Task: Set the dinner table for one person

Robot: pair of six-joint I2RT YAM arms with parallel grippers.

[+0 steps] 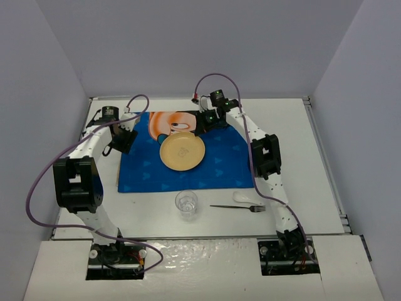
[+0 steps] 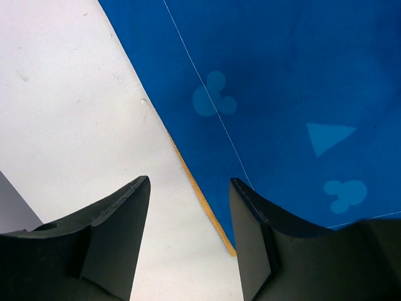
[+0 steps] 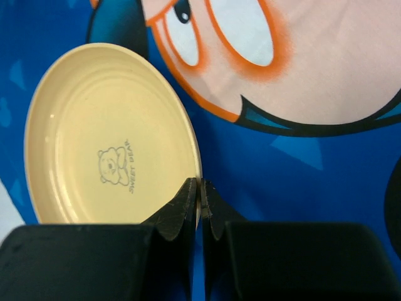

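A cream plate with a small bear print lies on the blue cartoon-mouse placemat on the white dinner table. My right gripper is shut on the plate's far rim; in the right wrist view the fingers pinch the rim of the plate. My left gripper is open and empty over the placemat's left edge; in the left wrist view it straddles the yellow-stitched edge of the placemat. A clear glass, a fork and a white spoon lie near the front.
Grey walls enclose the table on three sides. Purple cables loop from both arms. The glass, fork and spoon lie on bare table just in front of the placemat's near edge, between the two arm bases.
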